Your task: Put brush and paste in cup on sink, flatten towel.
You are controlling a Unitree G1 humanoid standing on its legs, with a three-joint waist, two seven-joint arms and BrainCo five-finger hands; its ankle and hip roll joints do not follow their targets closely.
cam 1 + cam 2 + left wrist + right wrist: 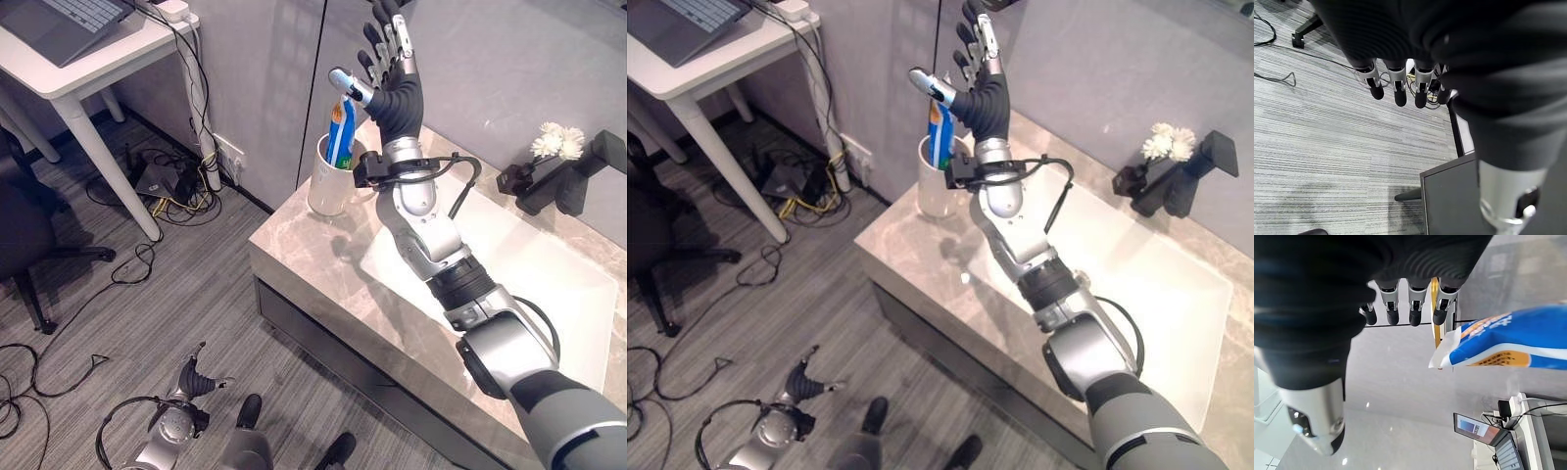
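The paste tube (340, 132) stands upright in the white cup (329, 181) at the surface's corner beside the sink (549, 284). The right hand (394, 83), fingers straight, hovers just above the cup, released. The tube looks light, soft, crushable (best pinched mid-body). The left hand (1396, 85) hangs relaxed over the floor.

The right hand (397, 93) is raised high on an outstretched arm, fingers straight; the left hand (199, 377) is hung low, fingers relaxed.
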